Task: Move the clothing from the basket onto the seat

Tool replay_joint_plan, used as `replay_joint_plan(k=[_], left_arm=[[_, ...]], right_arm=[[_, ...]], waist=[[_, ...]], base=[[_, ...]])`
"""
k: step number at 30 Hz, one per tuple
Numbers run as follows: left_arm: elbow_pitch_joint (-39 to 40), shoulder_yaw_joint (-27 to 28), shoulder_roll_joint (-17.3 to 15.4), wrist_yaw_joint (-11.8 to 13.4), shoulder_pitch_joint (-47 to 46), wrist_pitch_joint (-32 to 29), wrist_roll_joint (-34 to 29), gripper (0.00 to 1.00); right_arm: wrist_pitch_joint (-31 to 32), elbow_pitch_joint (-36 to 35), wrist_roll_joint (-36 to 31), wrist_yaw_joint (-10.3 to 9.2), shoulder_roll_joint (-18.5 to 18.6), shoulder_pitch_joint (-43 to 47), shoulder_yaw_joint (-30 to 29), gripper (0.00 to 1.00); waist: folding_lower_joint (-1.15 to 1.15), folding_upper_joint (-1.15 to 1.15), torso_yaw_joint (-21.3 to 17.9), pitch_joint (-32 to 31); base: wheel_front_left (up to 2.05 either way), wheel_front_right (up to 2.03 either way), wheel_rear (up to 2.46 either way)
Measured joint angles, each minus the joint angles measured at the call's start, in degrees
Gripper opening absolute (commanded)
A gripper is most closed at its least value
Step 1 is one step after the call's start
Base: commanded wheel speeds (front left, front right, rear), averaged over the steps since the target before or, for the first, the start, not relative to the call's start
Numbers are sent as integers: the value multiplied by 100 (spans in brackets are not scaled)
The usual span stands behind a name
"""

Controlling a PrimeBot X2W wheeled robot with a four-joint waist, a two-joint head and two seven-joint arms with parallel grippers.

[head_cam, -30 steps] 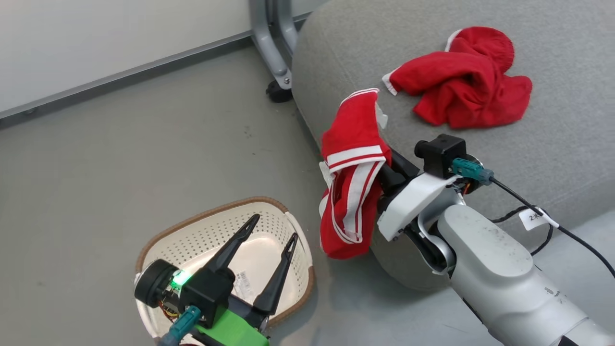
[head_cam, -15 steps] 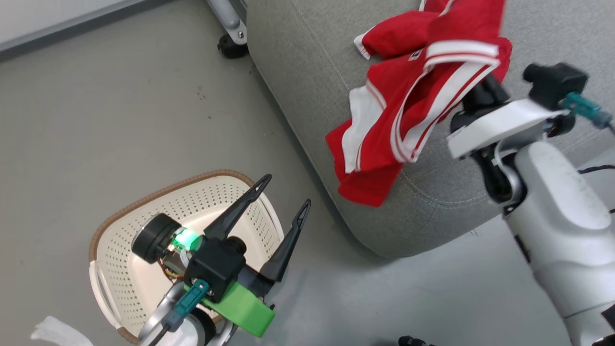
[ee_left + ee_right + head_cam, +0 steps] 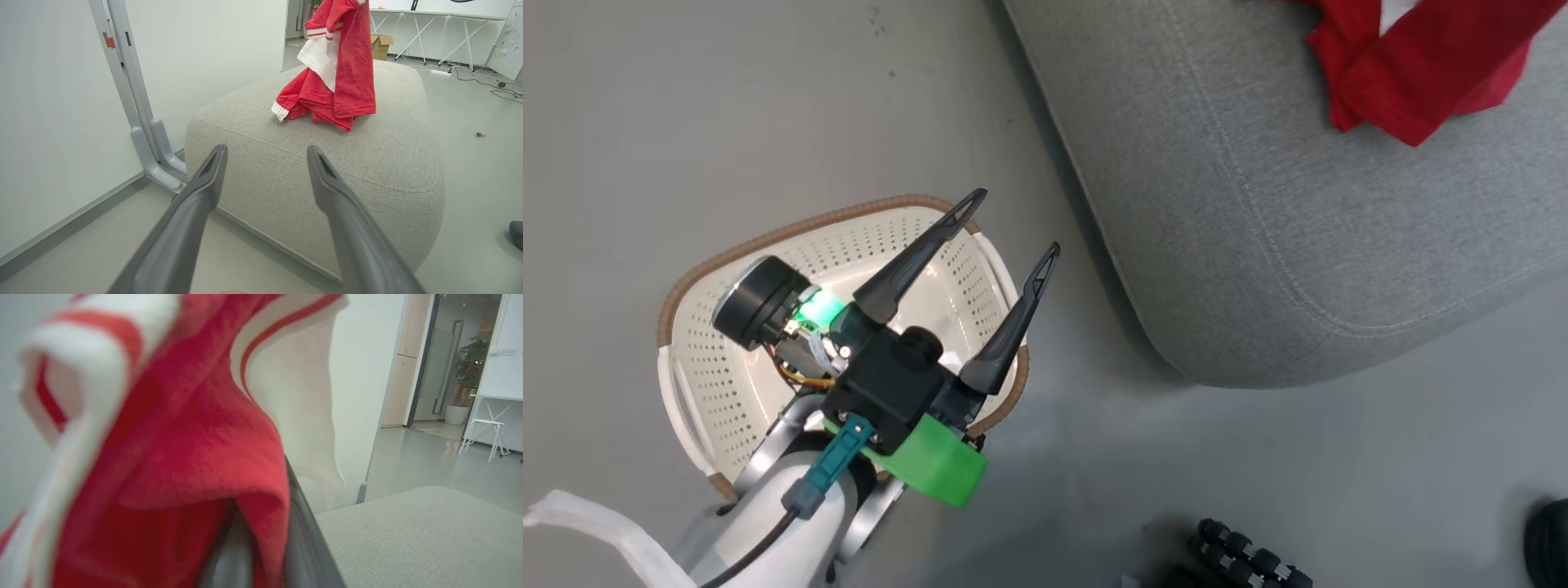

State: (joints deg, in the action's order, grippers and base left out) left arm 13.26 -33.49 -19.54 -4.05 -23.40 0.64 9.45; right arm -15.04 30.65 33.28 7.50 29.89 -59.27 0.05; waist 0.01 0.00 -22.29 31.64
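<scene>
Hanging clothing (image 3: 352, 83) (seemingly gripped) over seat (image 3: 367, 171)

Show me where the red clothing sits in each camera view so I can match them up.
Head view: clothing in the top right corner, over the seat.
Left wrist view: clothing at upper centre, reaching down to the seat's top.
Right wrist view: clothing close up and blurred, across the left and centre.
Shared landmark: the grey seat, which lies at the lower right in the right wrist view.
</scene>
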Motion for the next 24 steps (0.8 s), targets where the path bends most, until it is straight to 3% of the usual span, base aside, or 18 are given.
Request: replay_joint_plan(k=[5,10,11,12,13,14,19,24], left_arm=[[5,-15,-3,-25,-243,52,-57,100],[-41,-81,29,-30,-353,104,-103,100],[-60,-112,41,-33,-378,121,-105,100],[-70,-141,57,-45,-403,130,-111,100],[-81,-160,68,-47,-416,152,-116,100],[-99,-175,78,-48,-436,159,-120,100],[-268,-212,127,-40,-476,227,-121,100],[-435,-233,227,52,-483,408,-125,100]], right_arm=[[0,722,-44,0,288,-143,-264,0],[0,1482,-119,1,201,-88,-370,0],[-1,1672,-118,1,179,-48,-446,9],[0,1840,-116,0,164,15,-524,45],[0,1909,-115,0,140,63,-578,93],[0,1980,-115,0,104,107,-651,100],[0,1874,-165,1,-55,489,-1102,100],[-1,1237,-404,1,-318,1149,-1519,100]], waist=[[0,0,218,402],[0,0,434,735],[0,0,483,792],[0,0,534,844],[0,0,572,882],[0,0,619,924],[0,0,815,1023],[0,0,879,889]], base=[[0,0,0],[0,0,0],[0,0,0],[0,0,0],[0,0,0],[0,0,0],[0,0,0],[0,0,0]])
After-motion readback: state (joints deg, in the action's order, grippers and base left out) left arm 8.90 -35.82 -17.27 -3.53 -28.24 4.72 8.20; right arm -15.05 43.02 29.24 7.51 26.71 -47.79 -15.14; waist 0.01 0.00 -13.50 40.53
